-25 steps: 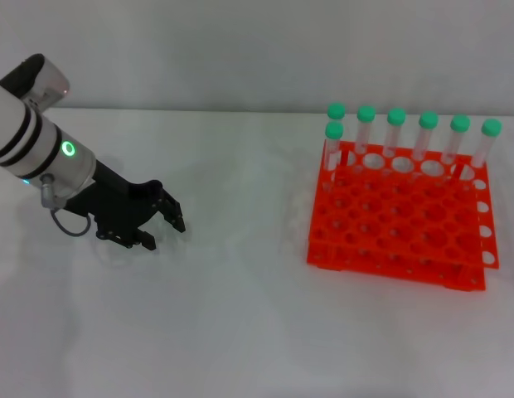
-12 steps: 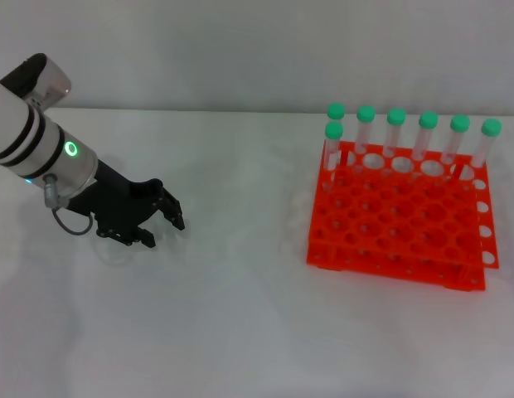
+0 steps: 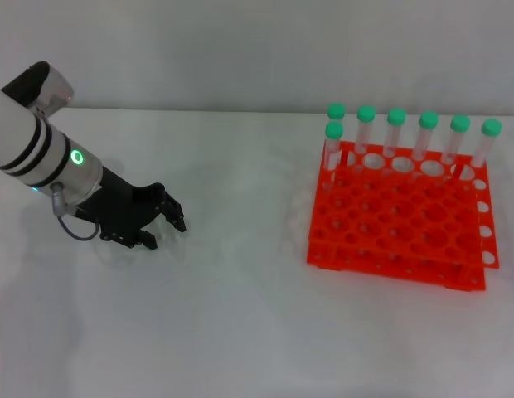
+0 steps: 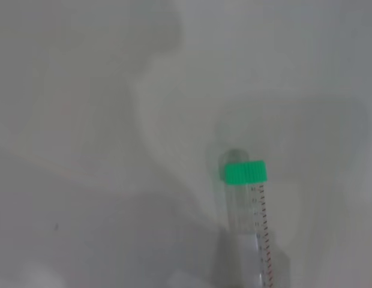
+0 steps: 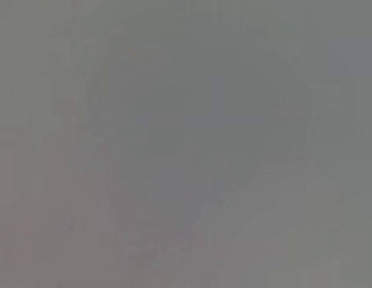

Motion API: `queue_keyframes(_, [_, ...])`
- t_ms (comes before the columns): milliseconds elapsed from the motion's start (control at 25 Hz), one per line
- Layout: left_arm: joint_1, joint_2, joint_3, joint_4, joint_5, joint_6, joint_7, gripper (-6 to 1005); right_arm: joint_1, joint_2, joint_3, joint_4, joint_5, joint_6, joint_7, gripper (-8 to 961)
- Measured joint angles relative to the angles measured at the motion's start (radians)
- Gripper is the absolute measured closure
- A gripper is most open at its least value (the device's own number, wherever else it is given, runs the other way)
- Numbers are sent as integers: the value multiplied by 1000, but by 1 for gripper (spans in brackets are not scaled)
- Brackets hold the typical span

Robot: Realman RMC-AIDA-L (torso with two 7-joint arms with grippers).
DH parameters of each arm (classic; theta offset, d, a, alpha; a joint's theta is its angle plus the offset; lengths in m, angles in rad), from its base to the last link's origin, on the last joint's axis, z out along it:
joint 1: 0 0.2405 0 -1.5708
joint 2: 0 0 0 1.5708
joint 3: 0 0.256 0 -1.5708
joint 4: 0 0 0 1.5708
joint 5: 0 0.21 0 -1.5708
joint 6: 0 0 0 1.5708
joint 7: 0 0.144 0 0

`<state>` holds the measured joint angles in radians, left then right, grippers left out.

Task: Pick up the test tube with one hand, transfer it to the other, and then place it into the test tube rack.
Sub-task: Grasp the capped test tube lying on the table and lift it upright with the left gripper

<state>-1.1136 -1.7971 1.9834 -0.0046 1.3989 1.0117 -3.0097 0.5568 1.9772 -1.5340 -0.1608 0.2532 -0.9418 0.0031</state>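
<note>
White counter (image 3: 257,315) carries the test tube (image 4: 249,210) under the left tool (image 3: 153,222), fingers spread and empty; closing off-centre could roll it away.

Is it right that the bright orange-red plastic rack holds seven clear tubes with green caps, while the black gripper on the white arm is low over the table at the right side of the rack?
Not quite. The head view shows the left gripper low over the white table at the left side of the orange-red plastic rack, well apart from it. Seven green-capped clear tubes in the rack is correct.
</note>
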Motion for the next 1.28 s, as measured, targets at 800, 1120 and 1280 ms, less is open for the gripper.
queue_keyframes(800, [5,-4,2,-2,9,3,0,548,-8,2,2,-4,0,-1,0,85])
queue_keyframes(1120, [7,-6,5,-2,10,0,0,583,-6,4,2,-6,0,-2,0,86])
queue_keyframes(1280, [7,-13,13,-2,10,-5,0,586,-5,5,2,-6,0,-3,0,86])
